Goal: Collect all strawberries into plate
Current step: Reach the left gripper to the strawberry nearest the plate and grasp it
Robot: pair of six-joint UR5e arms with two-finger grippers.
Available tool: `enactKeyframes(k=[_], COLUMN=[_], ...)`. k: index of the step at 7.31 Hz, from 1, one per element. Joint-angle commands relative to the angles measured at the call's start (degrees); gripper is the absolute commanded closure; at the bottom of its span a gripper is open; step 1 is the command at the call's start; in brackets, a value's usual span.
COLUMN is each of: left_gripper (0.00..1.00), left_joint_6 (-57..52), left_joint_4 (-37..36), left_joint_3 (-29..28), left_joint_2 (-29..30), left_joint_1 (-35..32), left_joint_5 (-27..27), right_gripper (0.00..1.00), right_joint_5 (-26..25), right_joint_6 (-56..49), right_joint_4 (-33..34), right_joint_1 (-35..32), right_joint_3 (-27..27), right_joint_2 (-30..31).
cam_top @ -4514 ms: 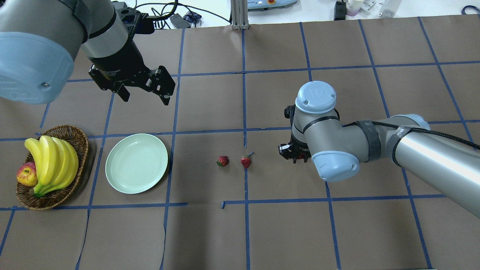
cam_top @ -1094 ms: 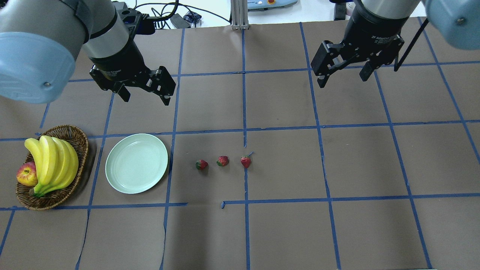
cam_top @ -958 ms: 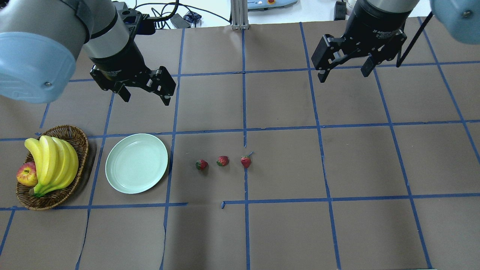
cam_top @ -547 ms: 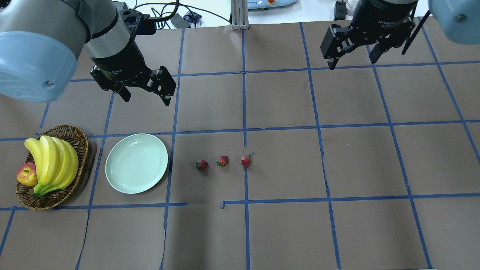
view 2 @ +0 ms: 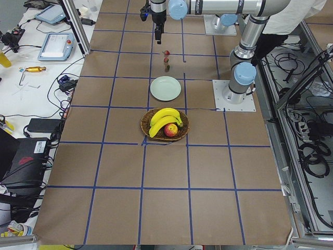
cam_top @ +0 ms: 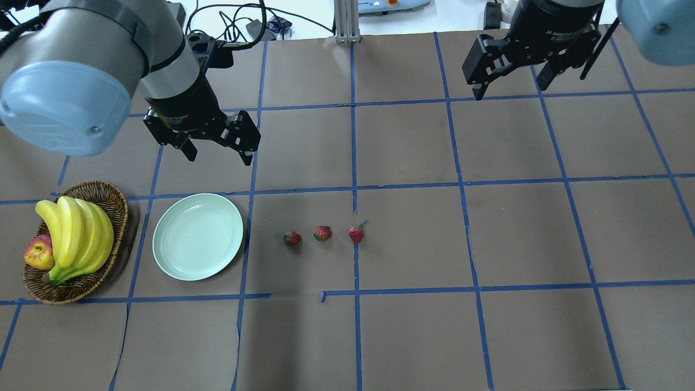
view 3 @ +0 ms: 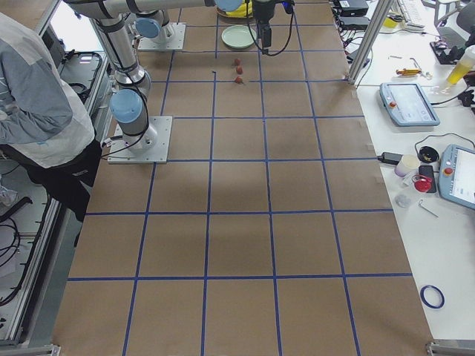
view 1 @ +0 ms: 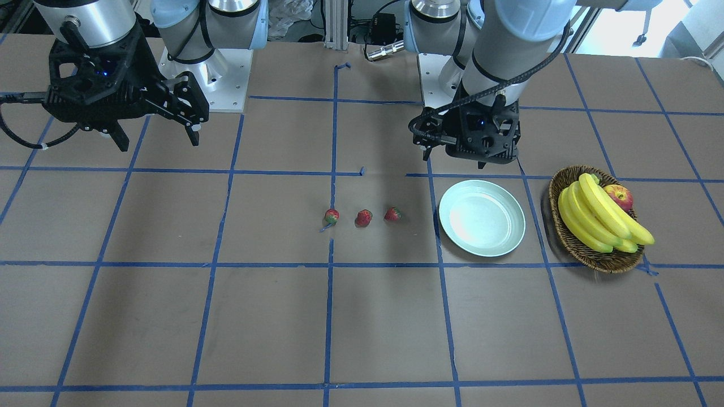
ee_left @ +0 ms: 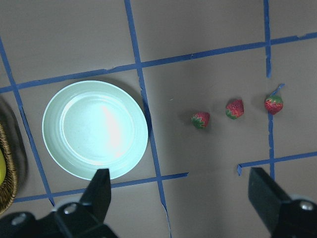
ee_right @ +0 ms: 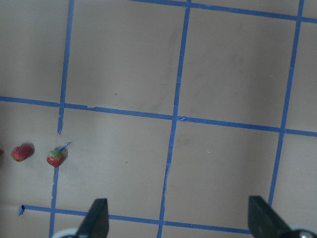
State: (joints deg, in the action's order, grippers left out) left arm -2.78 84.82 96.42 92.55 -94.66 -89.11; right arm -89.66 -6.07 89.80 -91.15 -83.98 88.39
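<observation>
The three strawberries (cam_top: 322, 233) are laid in a short, evenly spaced row on the worktop (cam_top: 412, 331), to the right of the plate (cam_top: 197, 237), and all three lie outside it. The nearest strawberry (cam_top: 292, 238) is found near the plate's right rim but clearly apart from it. The farthest strawberry (cam_top: 355, 234) is set at the end of a blue tape line (cam_top: 357, 271). The plate is seen lying flat, with a bright glare on its glossy inside.

The left gripper (cam_top: 220, 157) is held raised above the worktop close to the plate. Its fingers are spread wide and nothing is gripped between them. In its wrist view the plate and the whole row of strawberries are seen below it. The right gripper (cam_top: 510, 91) is held raised as well, well apart from the plate and beyond the strawberries on the plate's right. Its fingers are likewise parted and nothing is grasped.

Just beside the plate, on its left, a wicker basket (cam_top: 120, 206) is placed; a bunch of bananas (cam_top: 81, 233) and an apple (cam_top: 37, 252) are held in it. The worktop is covered in brown paper and divided into squares by the tape. In the side views a person (view 3: 41, 96) is seen standing by the robot's edge, well away from the plate.
</observation>
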Motion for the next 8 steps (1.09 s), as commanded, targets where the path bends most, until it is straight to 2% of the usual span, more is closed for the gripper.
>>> enactKeyframes(k=[1,2,4,6,8], left_gripper=[0.0,0.0,0.0,0.0,0.01], left_joint_6=[4.5,5.0,8.2,12.1,13.5], left_joint_4=[-14.6,-20.9,-30.7,-32.3,-36.5], left_joint_3=[11.8,16.1,20.0,21.0,22.9], left_joint_2=[2.7,4.4,10.2,12.5,13.7], left_joint_1=[-1.4,-1.8,-2.5,-6.1,-6.3], left_joint_5=[0.3,0.4,0.5,0.1,-0.1], right_gripper=[0.0,0.0,0.0,0.0,0.0], right_joint_5=[-0.1,-0.1,-0.2,0.0,0.2], right_joint_6=[0.0,0.0,0.1,0.1,4.4], right_joint_4=[-0.1,-0.1,-0.2,-0.2,0.1], right_joint_1=[0.0,0.0,0.0,0.0,0.0], right_joint_3=[0.0,0.0,0.0,0.0,-0.1], right_joint_2=[-0.1,-0.1,0.0,-0.1,-0.3])
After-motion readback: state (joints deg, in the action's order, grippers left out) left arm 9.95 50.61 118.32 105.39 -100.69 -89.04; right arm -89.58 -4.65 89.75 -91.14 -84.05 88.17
